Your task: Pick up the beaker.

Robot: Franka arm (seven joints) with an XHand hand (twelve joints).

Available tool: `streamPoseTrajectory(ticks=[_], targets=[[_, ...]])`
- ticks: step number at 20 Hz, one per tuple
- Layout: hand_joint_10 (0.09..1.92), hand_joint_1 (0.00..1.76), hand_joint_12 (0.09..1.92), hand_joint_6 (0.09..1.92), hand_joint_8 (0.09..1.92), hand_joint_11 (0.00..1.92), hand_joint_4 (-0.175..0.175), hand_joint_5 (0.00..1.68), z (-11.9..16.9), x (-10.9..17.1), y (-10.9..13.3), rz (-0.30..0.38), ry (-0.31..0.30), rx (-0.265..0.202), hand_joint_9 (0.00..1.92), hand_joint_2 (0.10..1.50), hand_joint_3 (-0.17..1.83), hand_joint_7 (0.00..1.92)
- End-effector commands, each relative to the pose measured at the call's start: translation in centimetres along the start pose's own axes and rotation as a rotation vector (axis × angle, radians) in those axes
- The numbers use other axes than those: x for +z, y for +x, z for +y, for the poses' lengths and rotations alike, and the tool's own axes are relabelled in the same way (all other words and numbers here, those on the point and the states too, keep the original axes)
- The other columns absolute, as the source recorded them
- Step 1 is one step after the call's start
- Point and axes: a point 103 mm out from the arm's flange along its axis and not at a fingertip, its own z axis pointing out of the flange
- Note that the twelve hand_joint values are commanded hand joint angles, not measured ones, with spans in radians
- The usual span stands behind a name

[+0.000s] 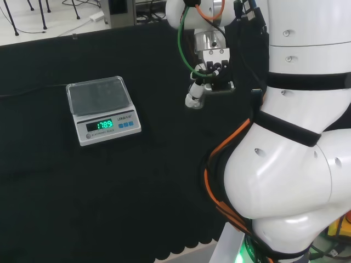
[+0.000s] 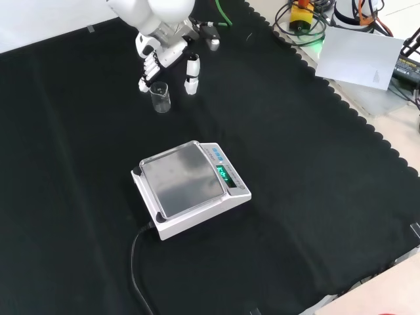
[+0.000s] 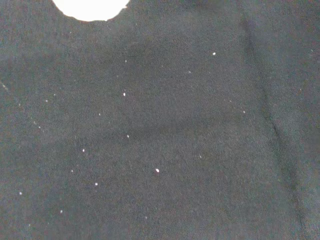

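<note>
While the beaker (image 2: 159, 97) stands upright on the black worktop (image 2: 315, 170), just below your hand (image 2: 164, 56) in the front view, nothing is gripped: fingers hang relaxed either side, the grasp remains; the scale (image 2: 190, 189) sits nearer.
</note>
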Motion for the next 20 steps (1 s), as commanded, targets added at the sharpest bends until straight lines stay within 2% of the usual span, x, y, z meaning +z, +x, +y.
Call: streamPoseTrajectory(ticks=[1, 5, 9, 11, 16, 20], targets=[[0.88, 0.84, 1.49, 0.09, 0.31, 0.06, 0.025, 0.01, 1.1, 0.0, 0.5, -0.006, -0.001, -0.008, 0.01, 0.86, -0.17, 0.00], [0.89, 0.87, 1.47, 0.09, 0.37, 0.10, 0.022, 0.04, 1.6, -0.2, 0.8, -0.010, 0.002, -0.012, 0.05, 0.88, -0.17, 0.00], [0.85, 0.94, 1.42, 0.09, 0.57, 0.20, 0.003, 0.32, 2.3, -0.3, 1.2, -0.018, -0.019, -0.012, 0.22, 0.93, -0.17, 0.02], [0.82, 0.97, 1.40, 0.15, 0.64, 0.27, -0.013, 0.43, 2.6, -0.1, 1.3, -0.022, -0.022, -0.012, 0.30, 0.95, -0.17, 0.06], [0.78, 1.04, 1.33, 0.74, 0.70, 0.44, -0.042, 0.46, 2.8, 0.0, 1.3, -0.026, -0.040, -0.012, 0.50, 0.99, -0.17, 0.16], [0.76, 1.11, 1.30, 0.91, 0.73, 0.55, -0.054, 0.50, 3.0, 0.0, 1.4, -0.035, -0.051, -0.012, 0.62, 1.02, -0.17, 0.22]])
